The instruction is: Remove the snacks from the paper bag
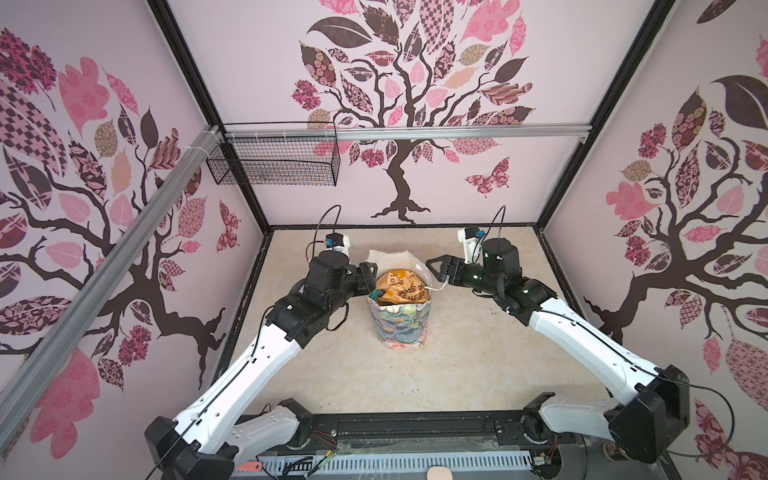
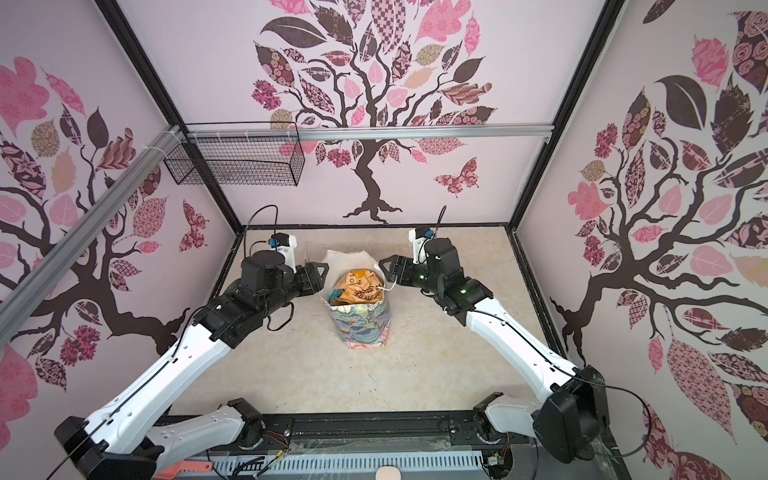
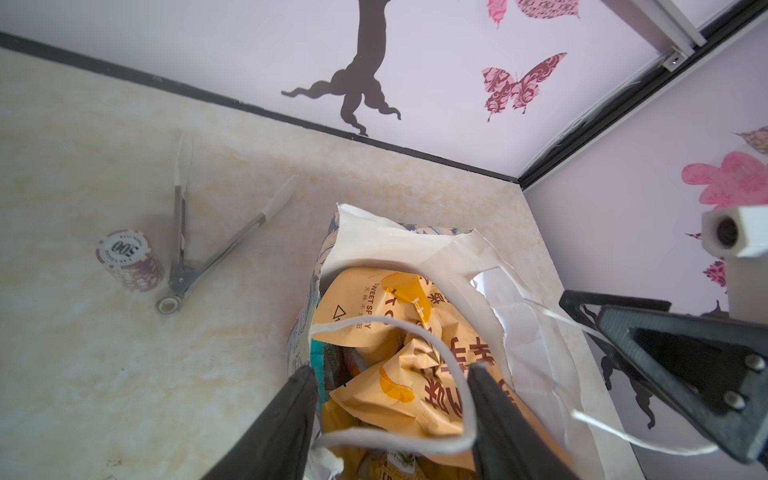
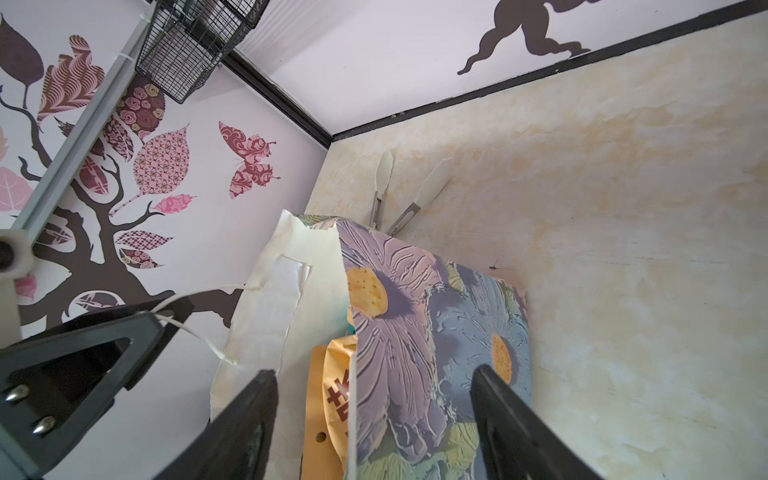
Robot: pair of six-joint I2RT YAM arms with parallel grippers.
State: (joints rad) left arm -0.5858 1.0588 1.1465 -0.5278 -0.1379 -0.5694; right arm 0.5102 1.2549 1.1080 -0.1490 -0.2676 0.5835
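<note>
The floral paper bag [image 1: 400, 322] [image 2: 360, 326] stands upright mid-table with its mouth open. On top of the snacks inside lies a crumpled orange packet [image 1: 401, 286] [image 2: 360, 286] [image 3: 411, 374] [image 4: 332, 386], with a teal packet [image 3: 319, 353] beside it. My left gripper [image 1: 371, 276] [image 2: 319, 274] [image 3: 392, 372] hangs open over the bag's left rim, and a white cord handle [image 3: 451, 370] loops loosely between its fingers. At the right rim my right gripper [image 1: 434, 268] [image 2: 384, 268] [image 4: 374, 372] is open and just outside the bag's wall [image 4: 415, 311]. The second cord [image 3: 602, 432] drapes over one of its fingers.
Metal tongs [image 3: 195, 249] [image 4: 395, 195] and a small patterned cylinder [image 3: 129, 259] lie on the table behind the bag, towards the back left. A black wire basket [image 1: 274, 164] [image 2: 237, 160] hangs on the back rail. Walls close in three sides of the table.
</note>
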